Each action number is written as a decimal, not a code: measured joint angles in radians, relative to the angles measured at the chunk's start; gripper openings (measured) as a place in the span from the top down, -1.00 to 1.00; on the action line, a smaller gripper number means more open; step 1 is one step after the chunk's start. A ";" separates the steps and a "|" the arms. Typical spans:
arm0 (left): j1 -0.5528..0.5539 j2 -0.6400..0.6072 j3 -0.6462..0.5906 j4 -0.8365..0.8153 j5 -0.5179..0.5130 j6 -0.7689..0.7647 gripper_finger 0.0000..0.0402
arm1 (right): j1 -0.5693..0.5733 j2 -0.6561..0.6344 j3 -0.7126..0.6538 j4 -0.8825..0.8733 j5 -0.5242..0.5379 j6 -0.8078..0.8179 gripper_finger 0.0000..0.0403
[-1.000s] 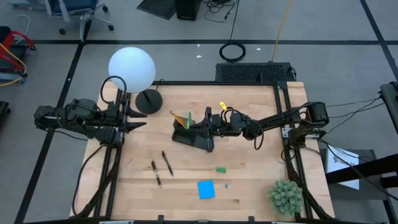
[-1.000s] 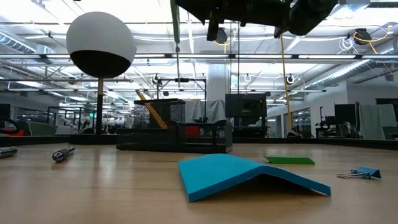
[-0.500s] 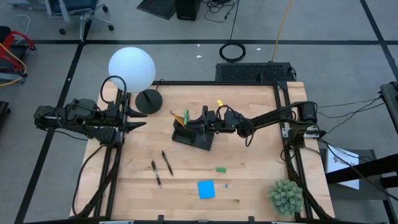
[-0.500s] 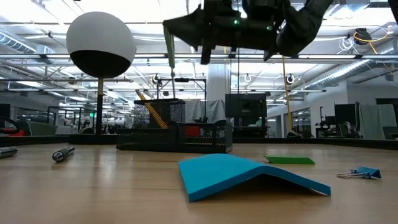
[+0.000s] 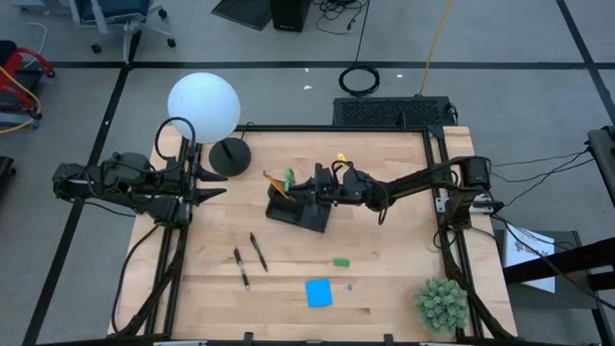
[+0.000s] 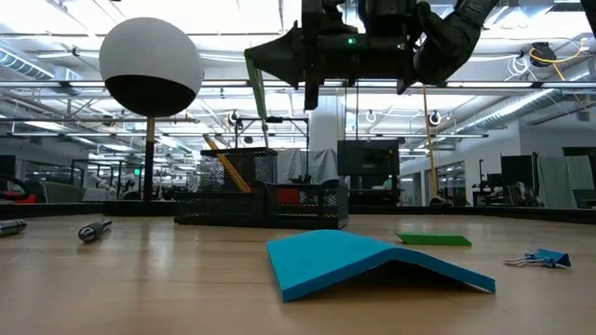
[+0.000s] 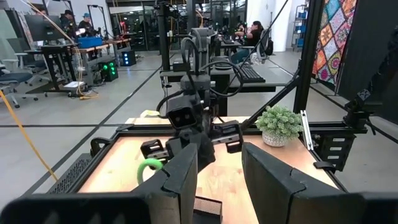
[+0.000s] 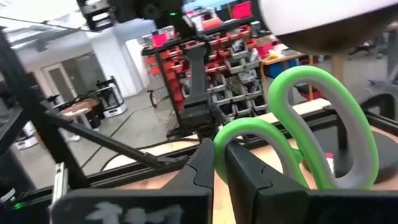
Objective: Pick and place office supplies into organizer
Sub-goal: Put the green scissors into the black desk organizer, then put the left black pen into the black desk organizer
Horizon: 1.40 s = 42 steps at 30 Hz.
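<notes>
My right gripper (image 5: pixel 306 185) is shut on the green-handled scissors (image 8: pixel 311 118) above the black organizer (image 5: pixel 298 208). In the low view the scissors' blades (image 6: pixel 254 82) point down over the tall pen compartment (image 6: pixel 239 172), clear of it. A pencil (image 5: pixel 278 181) leans in that compartment. Two dark pens (image 5: pixel 240 268) (image 5: pixel 258 251), a green eraser (image 5: pixel 340 261) and a blue sticky-note pad (image 5: pixel 318 292) lie flat on the table nearer the front edge. My left gripper (image 7: pixel 217 177) waits open at the table's left edge (image 5: pixel 213 185). My right gripper pinches one green handle loop (image 8: pixel 222 138) of the scissors between its two fingers. The fingers reach in about level from the table's right side. The scissors are lifted clear, handles at the fingers and blades (image 6: pixel 254 82) hanging down, a little tilted.
A lamp with a white globe (image 5: pixel 204 104) and round black base (image 5: pixel 230 156) stands at the far left. A potted plant (image 5: pixel 441 303) sits at the near right corner. A small binder clip (image 6: pixel 538 258) lies beside the sticky-note pad.
My right gripper has gone down and toward the table's left edge with the scissors, rolling a little. The blades now hang lower and closer over the organizer's pen compartment. Its fingers stay shut.
</notes>
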 joint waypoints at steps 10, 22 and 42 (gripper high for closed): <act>0.000 0.000 0.000 0.000 -0.001 -0.001 0.37 | -0.015 0.101 0.006 0.092 0.004 0.080 0.93; 0.000 0.000 0.000 0.000 -0.001 -0.002 0.37 | -0.040 0.132 0.006 0.102 0.003 0.126 0.79; 0.000 0.000 0.000 0.000 0.000 0.000 0.37 | -0.037 0.132 0.006 0.093 0.004 0.150 0.24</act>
